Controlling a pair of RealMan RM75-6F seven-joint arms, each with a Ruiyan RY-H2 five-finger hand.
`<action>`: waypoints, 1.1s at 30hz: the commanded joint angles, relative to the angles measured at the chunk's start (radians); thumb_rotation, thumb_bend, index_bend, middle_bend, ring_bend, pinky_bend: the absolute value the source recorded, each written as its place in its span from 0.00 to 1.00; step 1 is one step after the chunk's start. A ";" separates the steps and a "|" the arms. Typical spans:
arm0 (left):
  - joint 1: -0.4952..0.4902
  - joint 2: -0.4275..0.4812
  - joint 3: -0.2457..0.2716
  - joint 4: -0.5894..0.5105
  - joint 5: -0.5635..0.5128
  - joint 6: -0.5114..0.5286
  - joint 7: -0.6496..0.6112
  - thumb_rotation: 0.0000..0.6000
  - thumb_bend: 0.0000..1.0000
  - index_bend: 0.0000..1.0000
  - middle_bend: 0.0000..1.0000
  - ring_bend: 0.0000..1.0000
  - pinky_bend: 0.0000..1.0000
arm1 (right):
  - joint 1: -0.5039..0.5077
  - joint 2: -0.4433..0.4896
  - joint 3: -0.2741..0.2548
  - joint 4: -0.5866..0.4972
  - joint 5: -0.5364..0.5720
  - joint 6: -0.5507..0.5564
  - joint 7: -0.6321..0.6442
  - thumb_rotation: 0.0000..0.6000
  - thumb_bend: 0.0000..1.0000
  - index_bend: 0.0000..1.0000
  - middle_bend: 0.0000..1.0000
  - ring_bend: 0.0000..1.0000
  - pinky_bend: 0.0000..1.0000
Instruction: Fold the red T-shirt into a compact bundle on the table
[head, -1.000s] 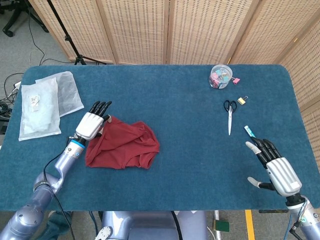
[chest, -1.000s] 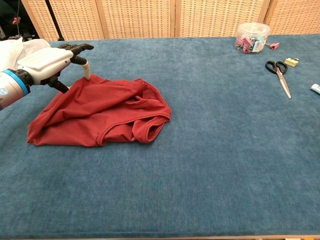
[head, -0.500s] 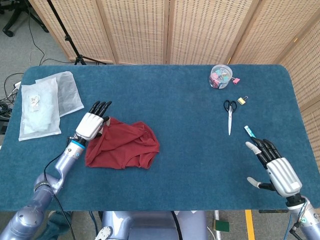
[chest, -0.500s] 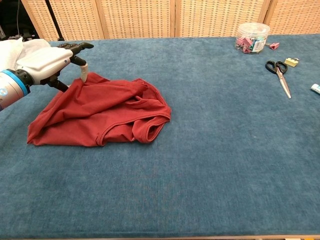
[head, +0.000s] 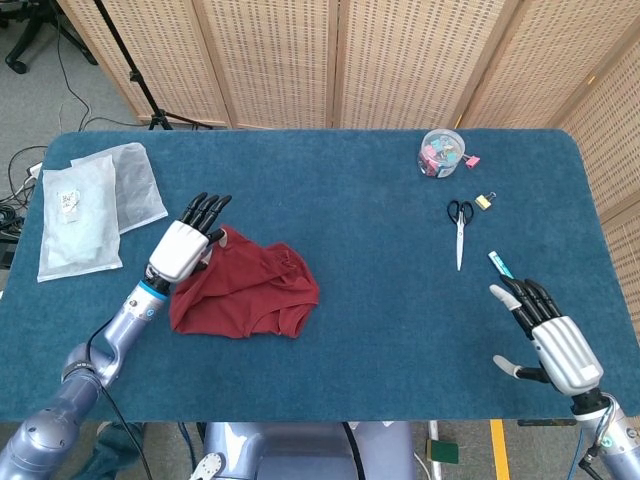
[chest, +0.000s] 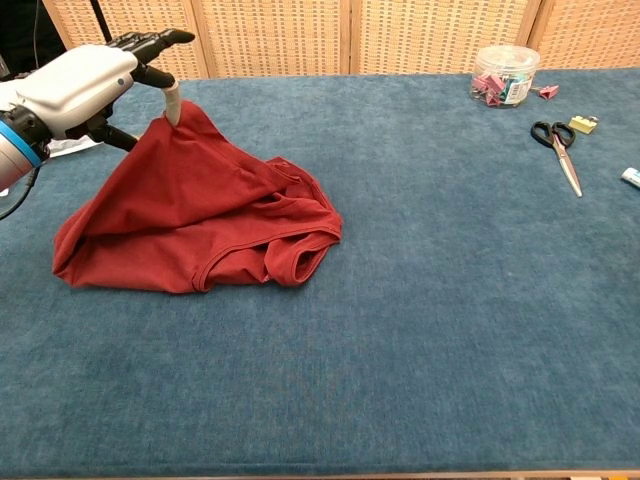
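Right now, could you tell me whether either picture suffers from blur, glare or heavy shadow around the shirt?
Head view: evenly lit and sharp, no glare, with only a faint shadow beside the crumpled red T-shirt. Chest view: also sharp; the left hand lifting the shirt's corner is crisp, soft shading sits in the folds, and the blue carpeted table shows no hot spots.

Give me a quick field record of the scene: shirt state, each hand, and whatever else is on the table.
shirt: red T-shirt bunched on the blue table, one edge raised
left hand: left hand pinches the raised shirt edge
right hand: right hand fingers apart, holds nothing, far from shirt
far right items: scissors, jar of clips
far left items: plastic bags
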 joint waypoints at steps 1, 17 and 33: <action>0.004 0.013 0.029 -0.027 0.040 0.061 0.034 1.00 0.53 0.68 0.00 0.00 0.00 | -0.001 0.001 -0.001 -0.001 -0.001 0.001 -0.001 1.00 0.21 0.00 0.00 0.00 0.00; 0.001 -0.018 0.138 -0.034 0.184 0.211 0.228 1.00 0.52 0.68 0.00 0.00 0.00 | -0.004 0.006 -0.006 -0.006 -0.010 0.008 -0.001 1.00 0.21 0.00 0.00 0.00 0.00; 0.001 -0.041 0.230 0.014 0.287 0.264 0.343 1.00 0.52 0.68 0.00 0.00 0.00 | -0.006 0.011 -0.008 -0.007 -0.014 0.014 0.006 1.00 0.21 0.00 0.00 0.00 0.00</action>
